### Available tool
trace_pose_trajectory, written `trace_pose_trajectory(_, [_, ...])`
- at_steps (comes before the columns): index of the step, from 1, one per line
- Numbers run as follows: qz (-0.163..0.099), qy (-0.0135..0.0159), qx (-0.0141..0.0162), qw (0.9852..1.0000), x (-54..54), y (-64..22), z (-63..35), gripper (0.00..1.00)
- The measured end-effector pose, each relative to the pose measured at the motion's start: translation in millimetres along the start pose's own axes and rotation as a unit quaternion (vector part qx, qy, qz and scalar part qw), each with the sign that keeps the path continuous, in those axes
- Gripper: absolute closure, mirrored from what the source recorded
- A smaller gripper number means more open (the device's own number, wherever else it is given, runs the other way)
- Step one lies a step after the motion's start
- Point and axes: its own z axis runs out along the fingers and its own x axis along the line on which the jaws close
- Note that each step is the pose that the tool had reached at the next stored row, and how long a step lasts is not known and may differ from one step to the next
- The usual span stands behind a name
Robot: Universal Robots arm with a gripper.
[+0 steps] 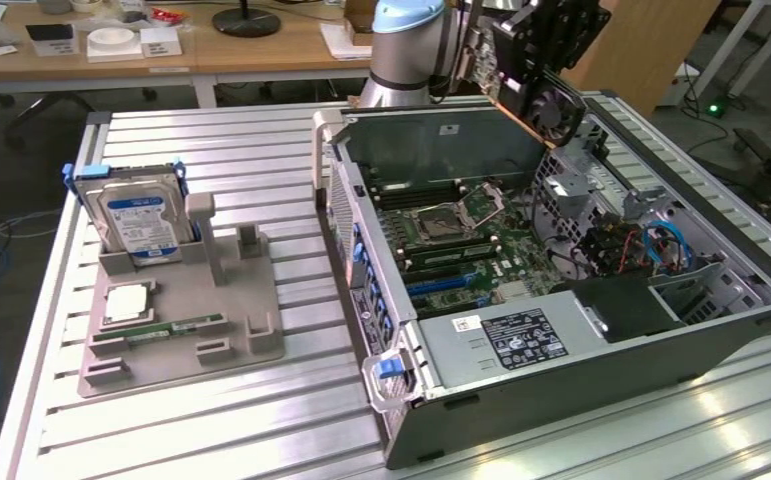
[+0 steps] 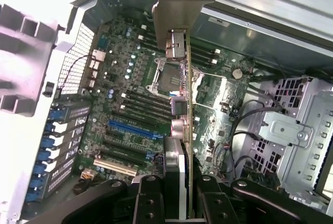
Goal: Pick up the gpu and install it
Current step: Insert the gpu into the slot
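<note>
Tabletop: ribbed aluminium, carrying a computer case and a parts fixture.
Computer case: lies on its side toward the exterior view's right, open side up.
Robot arm: stands behind the case and reaches over its far end.
Motherboard: green, on the case floor, with a blue expansion slot.
Power supply: grey box with a black label, at the case's near end.
Fixture: grey moulded holder toward the exterior view's left, apart from the case.
Gpu: dark card with a fan, held in the air over the case's far end, above the motherboard. The wrist view shows it edge-on, with the grey bracket at the end away from the hand.
Hard drive: blue-labelled, upright in the fixture.
Hand: clamped on the gpu, with a black finger against each face.
RAM stick: lies flat in the fixture, near a silver processor.
</note>
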Motion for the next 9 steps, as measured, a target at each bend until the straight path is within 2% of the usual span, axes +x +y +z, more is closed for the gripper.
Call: trace_pose_trajectory(9, [-0.042,0.0013,-0.0009,0.9991,0.7,-0.5,0.4,0.72])
